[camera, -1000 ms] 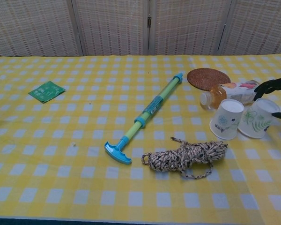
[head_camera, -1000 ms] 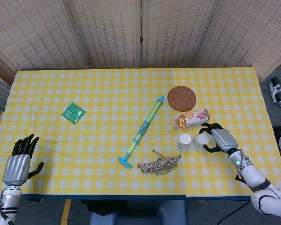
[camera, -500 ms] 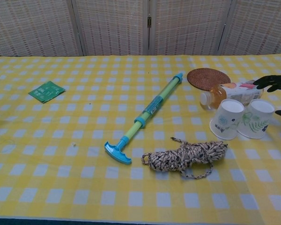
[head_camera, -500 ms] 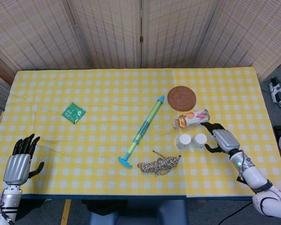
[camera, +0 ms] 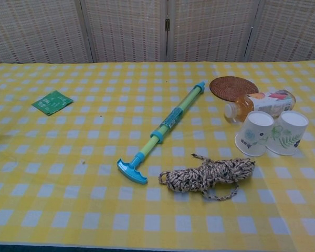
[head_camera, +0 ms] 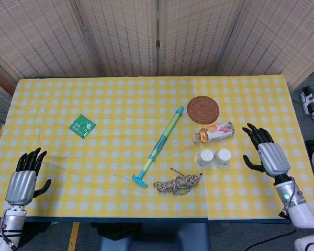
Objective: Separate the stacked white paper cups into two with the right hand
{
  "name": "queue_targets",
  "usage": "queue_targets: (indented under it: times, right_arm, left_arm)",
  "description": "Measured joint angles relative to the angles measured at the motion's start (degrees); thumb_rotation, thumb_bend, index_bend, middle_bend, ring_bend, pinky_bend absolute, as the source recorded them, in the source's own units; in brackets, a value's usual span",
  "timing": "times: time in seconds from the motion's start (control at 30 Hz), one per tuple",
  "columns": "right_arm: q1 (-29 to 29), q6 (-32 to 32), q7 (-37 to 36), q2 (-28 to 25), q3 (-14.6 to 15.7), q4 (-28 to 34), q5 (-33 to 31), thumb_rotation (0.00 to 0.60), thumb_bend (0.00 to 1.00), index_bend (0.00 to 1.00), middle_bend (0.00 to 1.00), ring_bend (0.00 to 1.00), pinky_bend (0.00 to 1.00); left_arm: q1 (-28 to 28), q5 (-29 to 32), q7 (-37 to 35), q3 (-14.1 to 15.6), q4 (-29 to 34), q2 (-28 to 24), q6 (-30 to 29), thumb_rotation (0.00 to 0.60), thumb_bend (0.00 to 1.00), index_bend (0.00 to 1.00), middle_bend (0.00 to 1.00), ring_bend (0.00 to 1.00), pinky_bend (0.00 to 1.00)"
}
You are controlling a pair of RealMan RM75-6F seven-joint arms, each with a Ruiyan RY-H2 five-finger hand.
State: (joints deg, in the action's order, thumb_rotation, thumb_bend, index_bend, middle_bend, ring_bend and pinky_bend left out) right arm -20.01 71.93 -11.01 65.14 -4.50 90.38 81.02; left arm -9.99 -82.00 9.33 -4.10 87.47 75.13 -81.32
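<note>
Your two white paper cups sit side by side, right of centre in the head view, just below the bottle. The left cup [head_camera: 204,157] and the right cup [head_camera: 222,156] are separate and stand upside down, flat bases up and wide rims on the yellow checked tablecloth [head_camera: 115,104]. In the chest view they look to touch or nearly touch at the rims, and each cup's long axis runs roughly vertical, leaning slightly.

Your right hand [head_camera: 268,155] lies at the right of the head view, well apart from the cups, back up, its dark fingers [head_camera: 255,133] spread apart toward the top of the frame and holding nothing. The chest view does not show it.

Just above the cups, the small bottle [head_camera: 214,132] lies on its side, cap toward the left. Above it is the round woven coaster [head_camera: 203,109]. Left of the cups, the coiled rope [head_camera: 177,183] lies near the handle of the blue-green pump toy [head_camera: 159,147], which runs diagonally from lower left to upper right. The green packet [head_camera: 82,126] lies far left.

Your left hand [head_camera: 24,179] is at the lower left corner, fingers apart, empty.
</note>
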Motion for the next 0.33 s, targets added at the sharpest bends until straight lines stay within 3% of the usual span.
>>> queue_targets:
  times: [0.17, 0.33]
  right_arm:
    - [5.6, 9.1, 2.1, 0.6, 1.2, 1.4, 3.4, 0.600, 0.46, 0.03, 0.00, 0.05, 0.00]
    - [9.1, 12.5, 1.8, 1.0, 2.7, 1.6, 5.3, 0.600, 0.46, 0.03, 0.00, 0.05, 0.00]
  left_arm:
    - [0.0, -0.6, 0.1, 0.0, 0.6, 0.2, -0.5, 0.600, 0.38, 0.04, 0.00, 0.00, 0.00]
    - [-0.1, -0.8, -0.5, 0.4, 1.6, -0.2, 0.0, 0.600, 0.38, 0.04, 0.00, 0.00, 0.00]
